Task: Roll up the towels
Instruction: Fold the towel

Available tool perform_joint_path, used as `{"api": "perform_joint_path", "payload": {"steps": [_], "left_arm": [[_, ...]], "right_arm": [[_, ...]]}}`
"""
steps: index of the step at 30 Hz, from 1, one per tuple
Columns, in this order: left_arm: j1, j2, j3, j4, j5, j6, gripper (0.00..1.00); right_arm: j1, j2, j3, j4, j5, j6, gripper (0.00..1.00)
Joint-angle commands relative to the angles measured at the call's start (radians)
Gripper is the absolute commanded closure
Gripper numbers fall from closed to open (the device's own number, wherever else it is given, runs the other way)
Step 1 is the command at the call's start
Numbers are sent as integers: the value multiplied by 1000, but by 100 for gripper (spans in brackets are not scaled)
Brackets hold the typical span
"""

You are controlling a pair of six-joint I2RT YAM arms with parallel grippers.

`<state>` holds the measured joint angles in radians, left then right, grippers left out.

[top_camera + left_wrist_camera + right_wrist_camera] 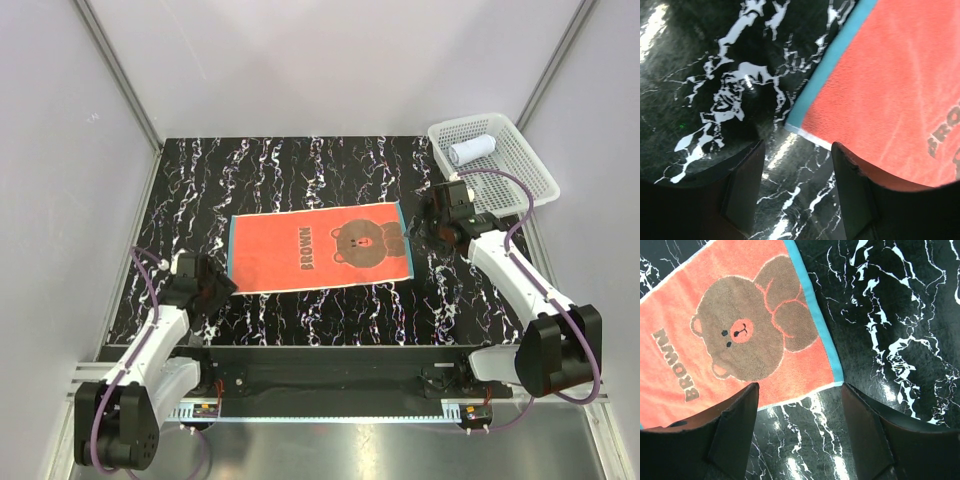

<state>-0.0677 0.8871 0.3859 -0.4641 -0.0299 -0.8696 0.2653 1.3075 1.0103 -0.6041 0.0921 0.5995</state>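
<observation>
Flat orange-red towel (318,248); both arms' jaws apart.
Top view: you see it spread mid-desk (300,170), left jaws by its 8 o'clock corner, right jaws at 3 o'clock; the rolled white towel (472,150) lies in the basket (520,165) at 1 o'clock. Left wrist: jaws apart, empty, towel corner near the centre. Right wrist: the same, but the corner at the right-hand jaw's tip.

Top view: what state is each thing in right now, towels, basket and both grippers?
orange towel: spread flat on the table, bear side up, unrolled.
white towel: rolled, lying in the basket.
basket: upright at the far right corner, holding the white towel.
left gripper: open, empty, at the orange towel's near left corner.
right gripper: open, empty, at the orange towel's right edge.
</observation>
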Motion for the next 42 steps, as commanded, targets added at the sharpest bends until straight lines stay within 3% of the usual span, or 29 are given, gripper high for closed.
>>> {"api": "perform_joint_path", "payload": {"steps": [1,16,21,22,28,36,42], "left_arm": [[3,-4,-13,56,-53,-28,41],[2,111,-44,174,-25,4,55],[2,116,-55,203,-7,18,76],[2,116,-56,203,-4,21,85],[2,101,-56,206,-2,35,100],[2,42,-24,162,-2,44,100],[2,50,-5,166,2,58,100]], "right_arm": [[-3,-25,1,20,-18,5,27],[-3,4,-4,30,-15,6,28],[-3,6,-13,27,-8,3,28],[-5,6,-16,29,-8,5,28],[-5,18,-61,38,-23,9,28],[-3,85,-137,55,-66,51,29],[-5,180,-170,87,-86,72,38]]}}
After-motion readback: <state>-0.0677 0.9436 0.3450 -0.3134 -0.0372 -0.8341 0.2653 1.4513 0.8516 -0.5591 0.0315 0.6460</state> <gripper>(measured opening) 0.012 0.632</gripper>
